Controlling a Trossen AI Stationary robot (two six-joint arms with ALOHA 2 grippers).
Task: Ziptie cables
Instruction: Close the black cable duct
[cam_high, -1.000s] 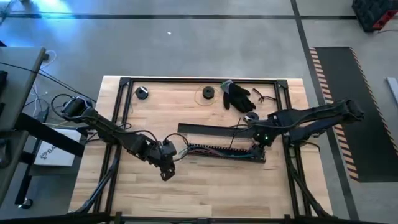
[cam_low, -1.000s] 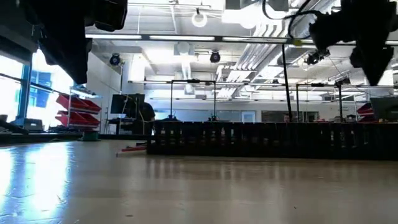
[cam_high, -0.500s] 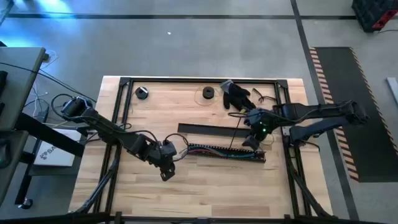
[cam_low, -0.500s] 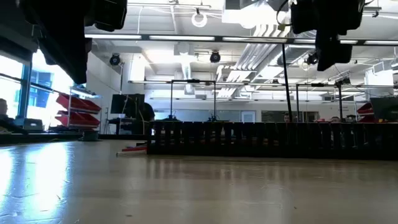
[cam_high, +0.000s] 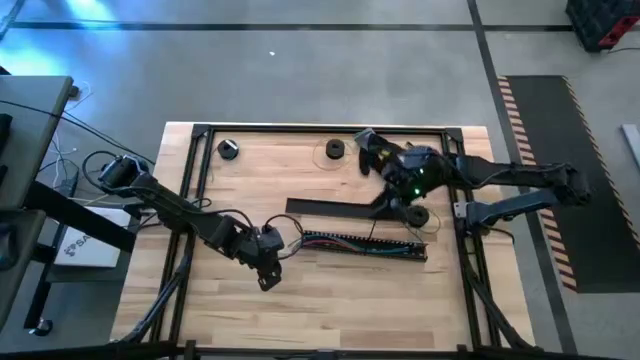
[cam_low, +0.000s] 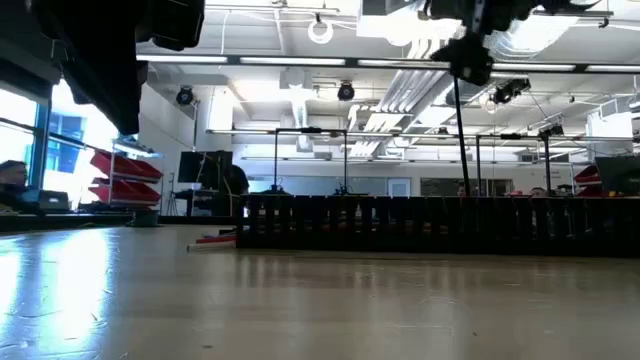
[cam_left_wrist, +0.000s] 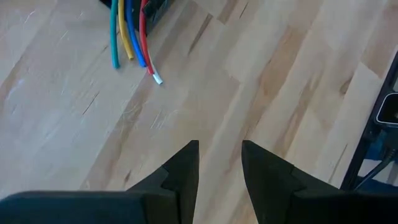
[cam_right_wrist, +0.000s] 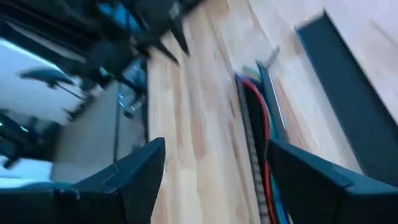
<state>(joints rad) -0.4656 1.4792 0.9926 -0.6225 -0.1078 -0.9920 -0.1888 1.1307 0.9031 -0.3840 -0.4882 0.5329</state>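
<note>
The cables (cam_high: 350, 243) lie in the long black slotted duct (cam_high: 365, 247) at the table's middle, their long axis running left to right along it. At the duct's left end the loose wire tips spill onto the wood; the left wrist view shows green, yellow, blue and red ends (cam_left_wrist: 132, 34) cut short just outside the channel. A very thin dark strip, apparently the ziptie (cam_high: 376, 222), stands crosswise between the duct and a flat black cover strip (cam_high: 335, 207) just behind it; it is too thin to be sure of.

The surface is a pale wooden table (cam_high: 320, 310) framed by black rails, and its near half is bare wood with free room. In the low view the duct shows as a dark slotted wall across the boards.

The left gripper (cam_high: 268, 268) hovers over bare wood just beside the duct's left end, its fingers (cam_left_wrist: 185, 171) slightly spread and holding nothing. The right gripper (cam_high: 385, 203) hangs above the cover strip near the duct's right part, its jaws spread wide and empty.

Farther back, near the far rail, sit two dark round pieces (cam_high: 228, 149) and a black glove (cam_high: 382, 152). Beyond the table is a grey floor, and a workshop with ceiling lights and red bins (cam_low: 112, 177).
</note>
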